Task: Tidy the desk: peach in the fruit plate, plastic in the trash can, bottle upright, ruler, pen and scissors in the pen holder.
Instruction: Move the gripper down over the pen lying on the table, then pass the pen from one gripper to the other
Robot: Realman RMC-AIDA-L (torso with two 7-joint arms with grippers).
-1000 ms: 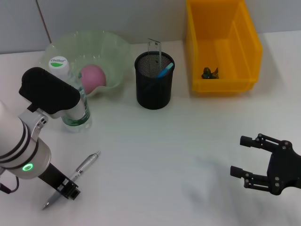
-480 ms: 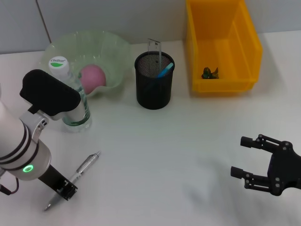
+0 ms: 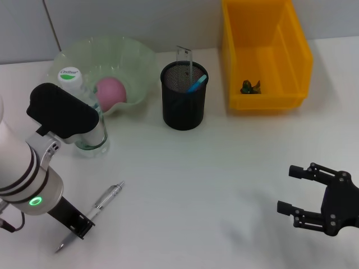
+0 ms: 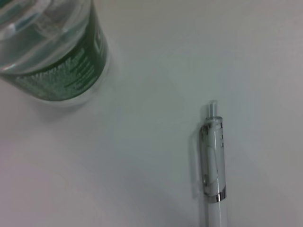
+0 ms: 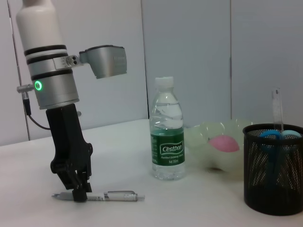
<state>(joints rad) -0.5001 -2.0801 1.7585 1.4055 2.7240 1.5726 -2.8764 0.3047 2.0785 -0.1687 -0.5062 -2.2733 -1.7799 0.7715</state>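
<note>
A clear pen [image 3: 92,212] lies on the white table at the front left. My left gripper [image 3: 78,228] is down on the pen's lower half, its fingers shut around the barrel; the right wrist view shows that left gripper [image 5: 79,194] pinching the pen [image 5: 113,196] at table level. The pen's clip end [image 4: 213,161] shows at the lower right of the left wrist view. The bottle [image 3: 84,115] stands upright beside the green fruit plate [image 3: 137,59], which holds the pink peach [image 3: 110,91]. The black pen holder [image 3: 183,103] contains the ruler [image 3: 185,56] and blue-handled scissors [image 3: 197,83]. My right gripper [image 3: 286,189] hovers open at the front right.
The yellow trash can [image 3: 263,95] stands at the back right with a scrap of plastic [image 3: 250,87] inside. The bottle's base [image 4: 52,52] is close to the pen and my left arm. A grey wall runs behind the table.
My left gripper has narrowed onto the pen, and the pen has shifted slightly toward the right. The right gripper has drifted a little toward the front edge.
</note>
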